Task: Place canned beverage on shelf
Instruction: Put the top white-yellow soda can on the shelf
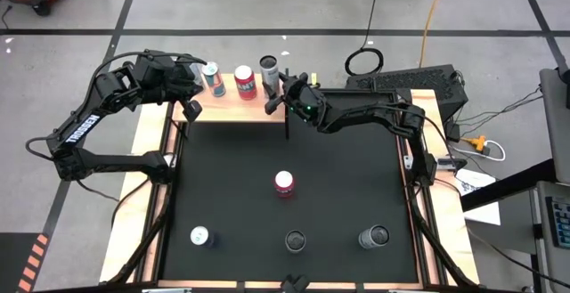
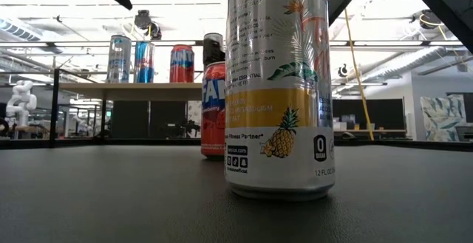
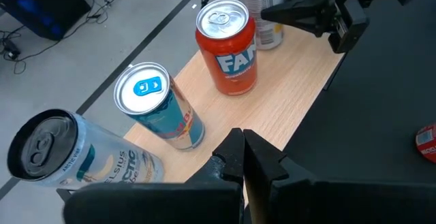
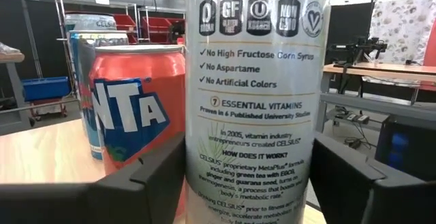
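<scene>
Your right end effector (image 1: 278, 90) sits spread around the upright Celsius can (image 1: 269, 64) on the shelf (image 1: 254, 106), so pull straight back.

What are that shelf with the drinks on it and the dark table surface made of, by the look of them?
The shelf looks like pale wood or a wood-look laminate: a fine straight grain shows, with a smooth matte face. The black mat looks like rubber or foam, dull and unreflective; which one is unclear. The orange Fanta can seems to be thin printed metal, with a shiny silver top.
</scene>
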`<state>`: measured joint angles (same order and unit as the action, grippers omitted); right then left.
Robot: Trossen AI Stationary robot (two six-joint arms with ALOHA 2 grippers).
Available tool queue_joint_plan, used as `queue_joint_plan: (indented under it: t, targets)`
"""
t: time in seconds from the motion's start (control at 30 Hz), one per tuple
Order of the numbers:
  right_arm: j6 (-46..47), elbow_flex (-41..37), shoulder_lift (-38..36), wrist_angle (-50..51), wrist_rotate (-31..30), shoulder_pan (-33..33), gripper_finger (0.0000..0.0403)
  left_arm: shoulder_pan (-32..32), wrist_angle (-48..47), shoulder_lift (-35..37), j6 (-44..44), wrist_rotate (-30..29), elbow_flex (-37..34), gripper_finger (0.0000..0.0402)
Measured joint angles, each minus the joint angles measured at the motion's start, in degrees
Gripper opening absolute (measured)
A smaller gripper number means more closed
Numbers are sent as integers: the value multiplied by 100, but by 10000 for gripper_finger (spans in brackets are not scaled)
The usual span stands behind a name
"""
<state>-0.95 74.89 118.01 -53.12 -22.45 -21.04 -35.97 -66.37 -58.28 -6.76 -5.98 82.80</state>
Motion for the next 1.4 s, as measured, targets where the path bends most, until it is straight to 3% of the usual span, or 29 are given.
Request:
queue_joint_plan:
  t: [0.37,0.83,1.4]
  targets:
    - [15,7,-3,294,8,0,299,0,1,0,6,1,1,1]
    - [-424,-7,-426,603,6,157,302,0,-2,-52,31,20,0,1]
    - [-897,-7,-2013,2924,-460,398,302,0,-20,-63,44,20,-1,1]
